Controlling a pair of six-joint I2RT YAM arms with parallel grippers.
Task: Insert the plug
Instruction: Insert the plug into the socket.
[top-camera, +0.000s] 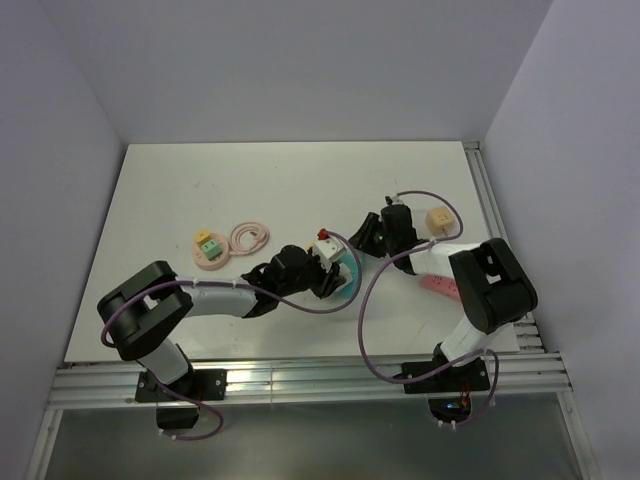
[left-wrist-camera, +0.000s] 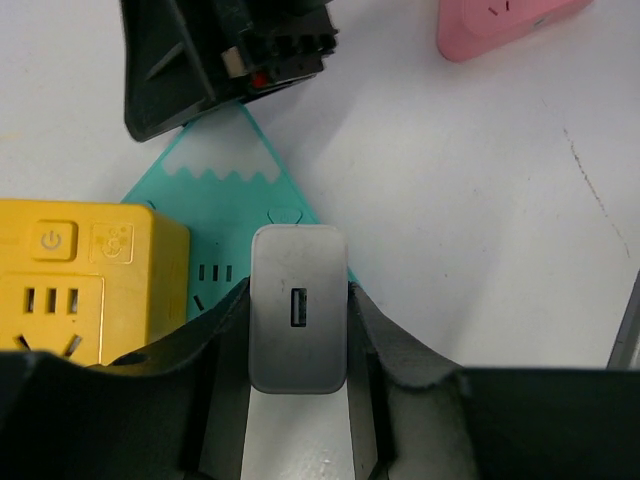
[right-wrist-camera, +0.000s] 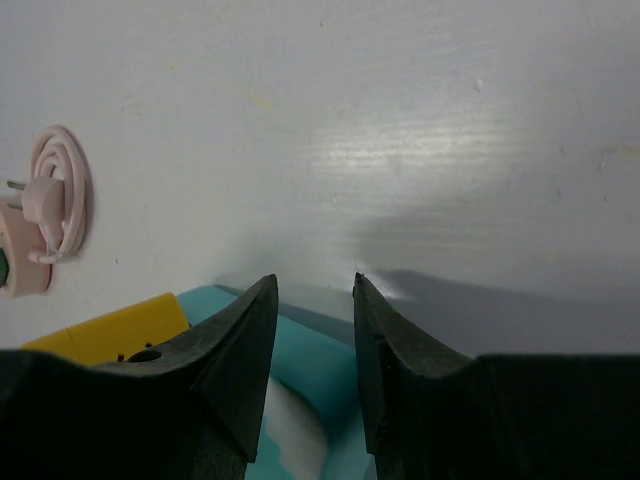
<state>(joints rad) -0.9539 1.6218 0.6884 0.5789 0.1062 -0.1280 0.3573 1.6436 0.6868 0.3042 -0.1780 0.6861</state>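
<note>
The small mint-green plug (top-camera: 211, 247) sits on a round pink base (top-camera: 208, 259) at the left of the table, away from both grippers. My left gripper (left-wrist-camera: 298, 300) is shut on a white-grey charger block (left-wrist-camera: 298, 305) with a USB port, held over the teal triangular socket strip (left-wrist-camera: 225, 215) beside a yellow socket cube (left-wrist-camera: 70, 290). In the top view the left gripper (top-camera: 318, 270) is at mid-table. My right gripper (right-wrist-camera: 315, 290) stands with its jaws apart, straddling a corner of the teal strip (right-wrist-camera: 315, 365); I cannot tell whether they touch it.
A pink coiled cable (top-camera: 250, 236) lies next to the pink base. A beige cube (top-camera: 437, 220) and a pink socket strip (top-camera: 440, 285) sit at the right. The right gripper (left-wrist-camera: 200, 60) hangs over the teal strip's far tip. A rail runs along the table's right edge.
</note>
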